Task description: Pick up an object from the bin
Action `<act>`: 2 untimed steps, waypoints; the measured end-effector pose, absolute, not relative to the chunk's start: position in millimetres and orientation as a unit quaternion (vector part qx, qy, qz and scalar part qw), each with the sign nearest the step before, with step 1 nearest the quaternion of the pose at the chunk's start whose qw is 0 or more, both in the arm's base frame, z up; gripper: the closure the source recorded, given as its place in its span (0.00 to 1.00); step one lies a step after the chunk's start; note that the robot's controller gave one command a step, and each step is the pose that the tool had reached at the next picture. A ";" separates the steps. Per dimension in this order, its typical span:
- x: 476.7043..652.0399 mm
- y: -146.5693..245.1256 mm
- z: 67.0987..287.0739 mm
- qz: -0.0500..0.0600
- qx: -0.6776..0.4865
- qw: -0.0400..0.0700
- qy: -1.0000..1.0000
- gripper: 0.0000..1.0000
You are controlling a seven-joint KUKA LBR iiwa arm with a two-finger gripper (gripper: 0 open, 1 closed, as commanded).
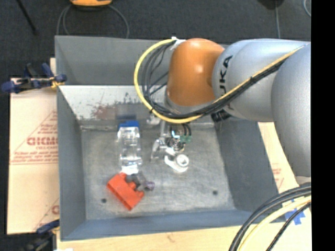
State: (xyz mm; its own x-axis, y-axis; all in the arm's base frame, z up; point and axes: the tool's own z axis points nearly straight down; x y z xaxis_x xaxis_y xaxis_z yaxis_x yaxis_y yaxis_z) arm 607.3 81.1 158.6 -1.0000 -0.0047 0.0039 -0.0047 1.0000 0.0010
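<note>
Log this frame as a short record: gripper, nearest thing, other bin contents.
gripper: gripper low over the middle of the bin
nearest thing: white round piece, right beside it; held or not unclear
left of it: clear plastic thing with blue cap
front left: red block, small dark piece beside it
</note>
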 end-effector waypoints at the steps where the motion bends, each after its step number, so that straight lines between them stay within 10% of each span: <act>1: 562.0 133.0 90.8 0.001 0.250 -0.004 -0.968 0.00; 2: 566.5 134.2 96.7 0.000 0.247 -0.012 -0.969 1.00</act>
